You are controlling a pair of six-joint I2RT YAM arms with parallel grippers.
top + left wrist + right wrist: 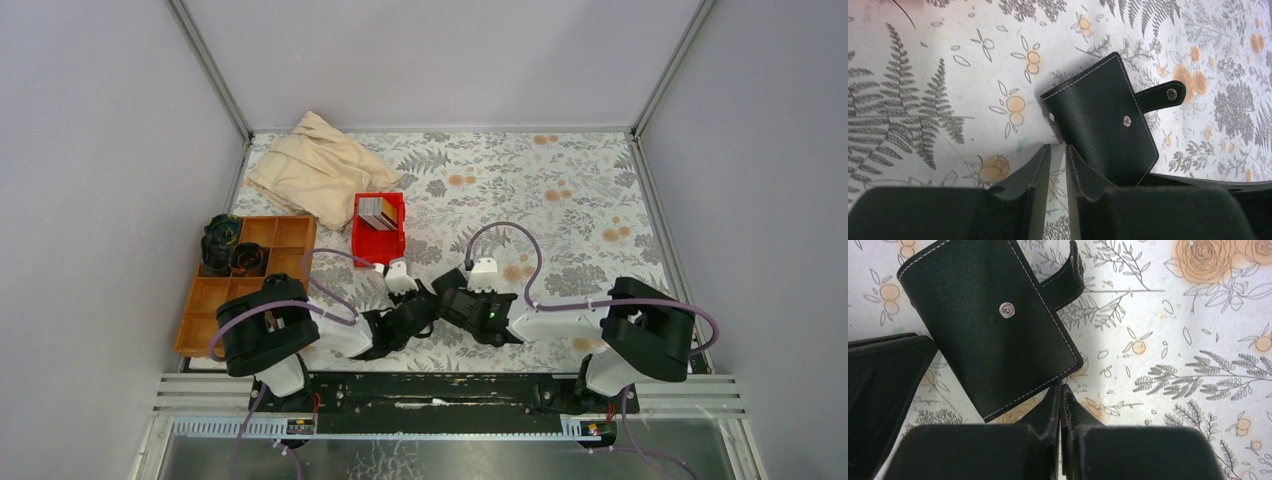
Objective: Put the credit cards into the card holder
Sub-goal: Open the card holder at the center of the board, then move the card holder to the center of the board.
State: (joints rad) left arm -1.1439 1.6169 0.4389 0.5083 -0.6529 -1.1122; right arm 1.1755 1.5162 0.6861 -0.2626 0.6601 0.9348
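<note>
**Both tools closing in on the shut card holder**

Left tool (1058, 155) is hovering with fingers nearly pressed together, empty; right tool (1060, 400) is sitting pinched together, also empty. Between them the card holder (1100, 120) is lying closed on the counter (560, 200), just ahead of both, clasp tab unsnapped. Credit cards (377, 212) are standing in the red bin (378, 245), nearer the left arm. No readable writing.

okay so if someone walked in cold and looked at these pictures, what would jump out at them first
Probably the two black arms meeting nose to nose at the near middle of the floral table, over the black card holder, which lies shut with its clasp tab undone. Next, the bright red bin just beyond them, with the credit cards standing in it. Then the crumpled beige cloth at the far left.
</note>
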